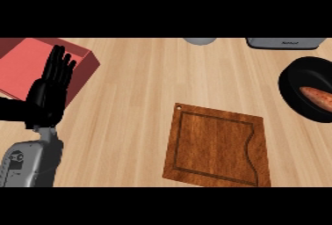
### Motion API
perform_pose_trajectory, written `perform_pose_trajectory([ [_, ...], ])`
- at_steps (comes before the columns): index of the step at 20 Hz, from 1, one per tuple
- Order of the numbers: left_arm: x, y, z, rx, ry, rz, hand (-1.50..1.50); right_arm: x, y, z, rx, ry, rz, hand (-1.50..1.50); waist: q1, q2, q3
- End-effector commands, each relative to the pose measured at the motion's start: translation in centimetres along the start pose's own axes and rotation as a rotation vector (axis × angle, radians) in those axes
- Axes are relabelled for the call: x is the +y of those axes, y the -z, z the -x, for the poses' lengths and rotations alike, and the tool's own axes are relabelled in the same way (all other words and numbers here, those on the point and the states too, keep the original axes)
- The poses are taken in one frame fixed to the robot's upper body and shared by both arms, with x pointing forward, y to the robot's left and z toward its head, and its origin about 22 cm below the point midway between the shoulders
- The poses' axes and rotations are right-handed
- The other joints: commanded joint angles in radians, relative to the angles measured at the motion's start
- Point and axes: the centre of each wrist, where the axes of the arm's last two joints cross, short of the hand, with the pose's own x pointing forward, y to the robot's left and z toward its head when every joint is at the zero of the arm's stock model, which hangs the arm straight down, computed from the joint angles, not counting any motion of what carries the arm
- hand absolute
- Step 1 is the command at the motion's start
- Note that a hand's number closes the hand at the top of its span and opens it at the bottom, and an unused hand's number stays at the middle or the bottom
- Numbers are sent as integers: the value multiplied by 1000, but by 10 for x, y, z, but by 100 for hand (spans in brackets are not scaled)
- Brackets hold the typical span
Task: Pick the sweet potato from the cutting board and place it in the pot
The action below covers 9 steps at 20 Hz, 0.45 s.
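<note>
The orange sweet potato (316,97) lies inside the black pot (293,85) at the right edge of the head view. The brown wooden cutting board (217,147) sits in the lower middle with nothing on it. My left hand (50,88) stands open at the left, fingers straight and pointing up, resting away from the board and the pot. My right hand does not show.
A red box (26,66) sits at the far left behind my left hand. A grey rounded object (200,41) and a grey appliance (285,42) stand along the far edge. Light wooden counter (136,96) lies between the board and the box.
</note>
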Motion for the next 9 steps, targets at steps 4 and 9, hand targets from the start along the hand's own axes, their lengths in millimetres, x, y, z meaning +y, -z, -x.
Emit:
perform_pose_trajectory([
  [4, -5, -3, 6, -4, -17, -7, 0, -47, -17, -11, -14, 25, 33, -150, 1, 2, 3],
  [9, 0, 3, 7, -5, -11, 12, 0, -51, -26, -3, -14, -6, 28, -150, 7, 7, 4],
])
